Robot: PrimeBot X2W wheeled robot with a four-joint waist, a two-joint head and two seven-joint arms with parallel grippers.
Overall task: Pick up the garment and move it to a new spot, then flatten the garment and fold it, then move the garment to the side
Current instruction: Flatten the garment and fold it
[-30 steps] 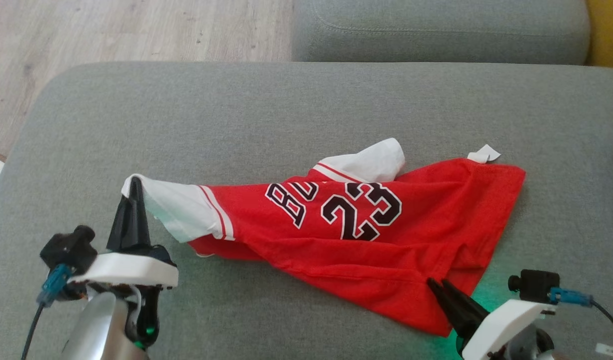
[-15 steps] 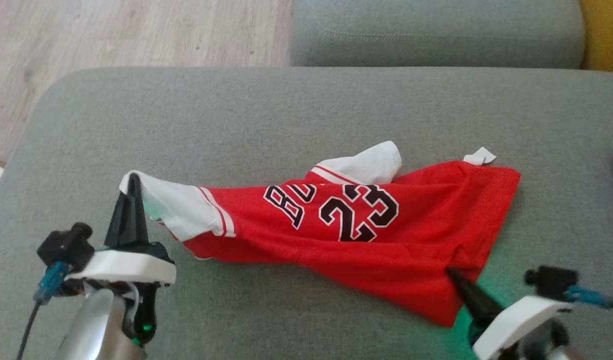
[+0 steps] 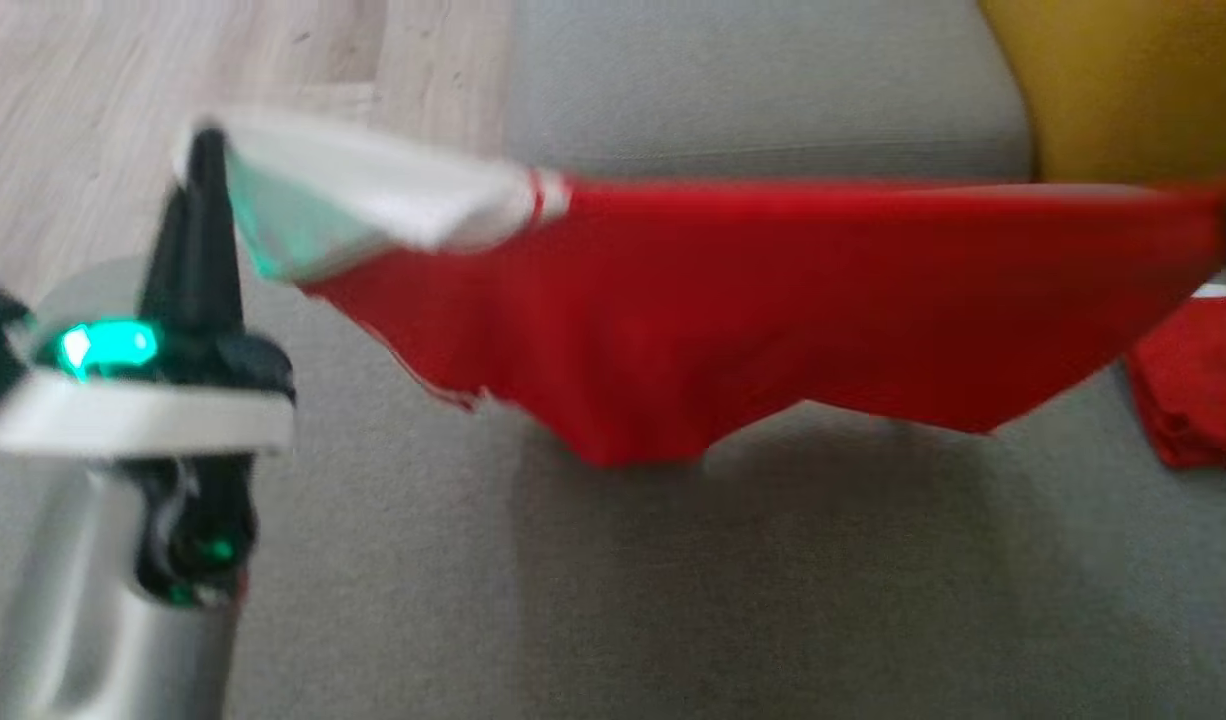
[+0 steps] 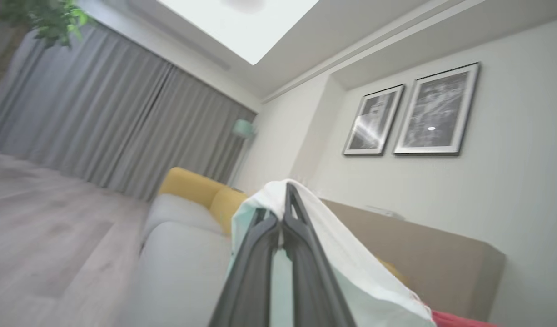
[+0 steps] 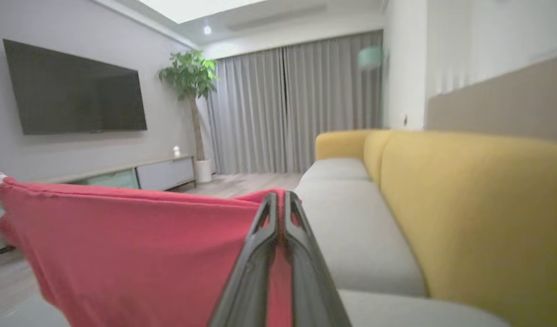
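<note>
The garment point(image 3: 773, 310), a red jersey with white sleeves, hangs in the air above the grey sofa seat point(image 3: 673, 580), stretched between my two grippers. In the blurred head view my left gripper point(image 3: 208, 150) stands at the upper left, shut on the white sleeve point(image 3: 373, 200). The left wrist view shows the same sleeve point(image 4: 333, 254) draped over the closed left gripper point(image 4: 287, 193). My right gripper point(image 5: 278, 197) is shut on the red hem point(image 5: 124, 245), which spreads away to the left in the right wrist view.
A second red cloth point(image 3: 1188, 390) lies on the seat at the right edge. A yellow cushion point(image 3: 1123, 90) sits at the back right and a grey one point(image 3: 753, 90) behind the jersey. Wooden floor point(image 3: 123, 60) lies beyond the sofa's left end.
My right gripper has shut on the red hem. Both arms have lifted the jersey off the seat and pulled it taut. The head camera has shifted as well.
</note>
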